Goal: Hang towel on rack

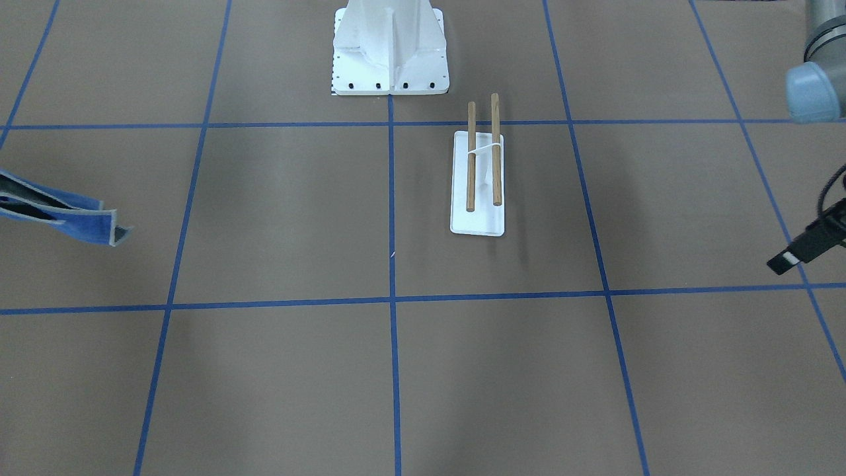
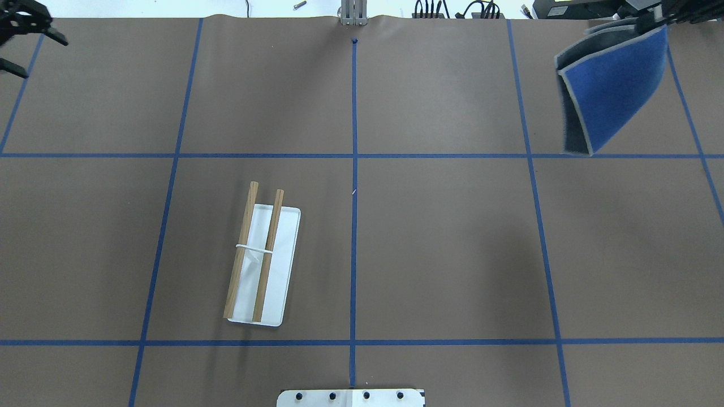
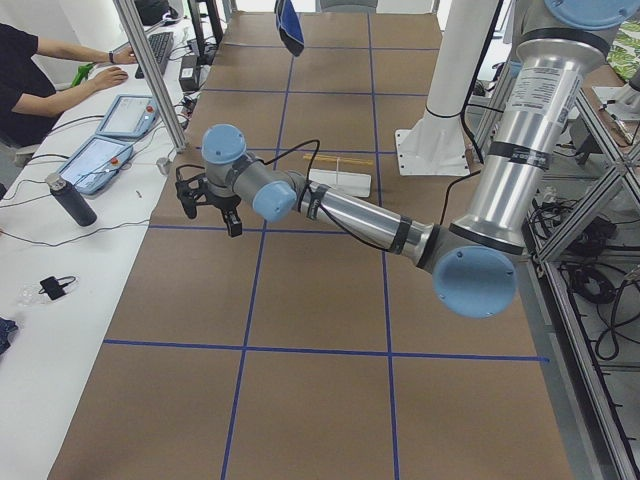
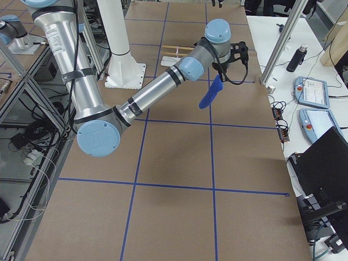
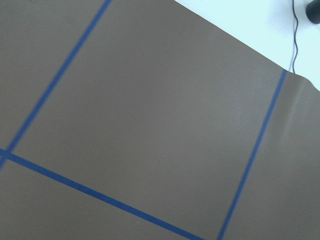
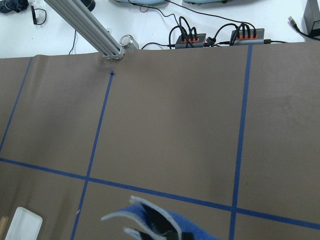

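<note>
The rack (image 2: pixel 260 254) has two brown dowel rods over a white base plate and stands left of the table's middle line; it also shows in the front view (image 1: pixel 482 168). The blue towel (image 2: pixel 613 90) hangs folded, off the table, at the far right corner. My right gripper (image 2: pixel 650 20) is shut on the towel's top edge. The towel also shows in the front view (image 1: pixel 73 215), the right side view (image 4: pixel 211 93) and the right wrist view (image 6: pixel 165 225). My left gripper (image 2: pixel 42 56) is open and empty over the far left corner, far from the rack.
The white robot pedestal (image 1: pixel 390 53) is bolted at the robot's edge of the table. An operator (image 3: pixel 40 70) sits at the side bench with tablets (image 3: pixel 95 160) and a bottle (image 3: pixel 70 200). An aluminium post (image 6: pixel 95 32) stands at the far edge.
</note>
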{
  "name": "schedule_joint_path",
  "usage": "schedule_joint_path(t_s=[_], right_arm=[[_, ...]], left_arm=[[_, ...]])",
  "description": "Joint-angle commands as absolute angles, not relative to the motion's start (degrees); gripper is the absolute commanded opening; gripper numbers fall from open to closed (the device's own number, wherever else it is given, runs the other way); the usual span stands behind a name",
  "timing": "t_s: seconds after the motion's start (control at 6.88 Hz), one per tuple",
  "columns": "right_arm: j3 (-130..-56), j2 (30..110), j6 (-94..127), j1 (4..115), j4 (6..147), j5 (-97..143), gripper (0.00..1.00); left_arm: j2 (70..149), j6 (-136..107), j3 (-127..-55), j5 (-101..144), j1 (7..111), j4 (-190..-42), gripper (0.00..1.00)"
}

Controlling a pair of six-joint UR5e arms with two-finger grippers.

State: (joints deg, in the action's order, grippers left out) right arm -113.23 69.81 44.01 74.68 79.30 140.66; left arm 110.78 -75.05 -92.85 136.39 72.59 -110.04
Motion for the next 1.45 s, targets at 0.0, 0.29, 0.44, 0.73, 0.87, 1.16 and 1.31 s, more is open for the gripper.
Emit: schedule_joint_path(t_s=[0.0,0.29,0.44,0.73,0.87,1.16,1.31], right_arm=[[-120.4,66.7,57.9,59.0,79.3,122.0,0.00],[-123.9,66.4,63.7,47.9,79.4,107.6,0.00],[-124.5,66.4,65.0,45.7,79.4,103.5,0.00],[-124.7,65.4,67.7,40.5,79.4,96.3,0.00],[-124.6,65.0,68.7,38.7,79.4,93.6,0.00],[-124.9,64.6,68.7,35.3,79.4,87.7,0.00],[-124.9,64.7,68.7,34.5,79.5,85.8,0.00]], left_arm=[[117.8,-91.0,-92.7,131.3,63.9,-110.5,0.98],[124.6,-103.8,-92.3,128.6,58.6,-110.3,0.98],[126.6,-107.3,-92.6,126.5,56.1,-110.3,0.97],[130.5,-114.2,-93.1,118.4,48.2,-112.8,0.96],[133.1,-120.3,-92.9,116.2,44.2,-112.6,0.97],[136.2,-134.0,-93.2,115.0,41.2,-112.6,0.97],[137.2,-137.5,-93.2,115.0,41.0,-112.6,0.97]])
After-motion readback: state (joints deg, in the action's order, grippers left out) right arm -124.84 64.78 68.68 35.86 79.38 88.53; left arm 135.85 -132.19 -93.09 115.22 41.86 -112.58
